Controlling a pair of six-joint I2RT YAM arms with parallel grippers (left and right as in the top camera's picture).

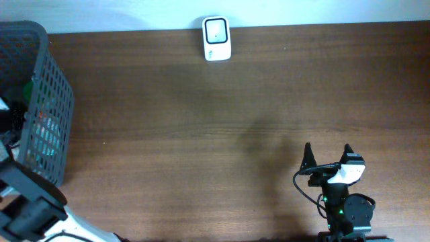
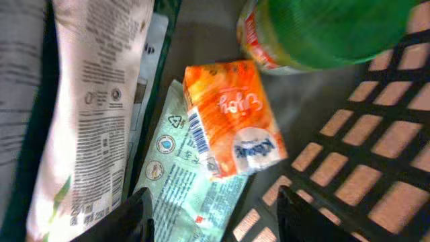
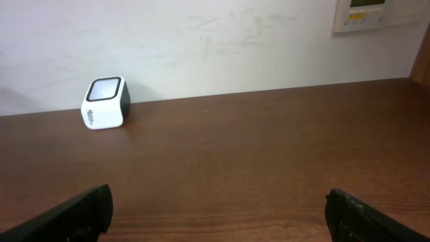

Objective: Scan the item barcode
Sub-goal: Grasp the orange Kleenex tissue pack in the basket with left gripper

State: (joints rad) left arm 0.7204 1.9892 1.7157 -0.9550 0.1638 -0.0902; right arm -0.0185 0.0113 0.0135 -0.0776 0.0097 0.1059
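A dark wooden bench [image 1: 201, 134] runs up to a white wall [image 3: 201, 40]. At its near edge, toward the right, the right arm [image 1: 339, 195] is held raised with its jaws spread wide and empty, the two dark fingers [image 3: 74, 212] sitting at the bottom corners of its wrist view over bare wood. At the near left corner the left arm [image 1: 30, 208] lies beside a grey mesh basket [image 1: 47, 101] that stands at the bench's left edge. The left jaws are parted inside the basket and grip nothing, their fingertips [image 2: 134, 218] just short of an orange tissue pack [image 2: 232, 117]. The pack's barcode [image 2: 196, 134] shows on its side. It lies on a pale green packet [image 2: 181, 181], between a long white bag [image 2: 94, 101] and the basket's mesh wall [image 2: 363, 168]. Beyond the pack is a green-topped container [image 2: 322, 30]. The white scanner [image 1: 216, 38] stands at the far edge of the bench, against the wall.
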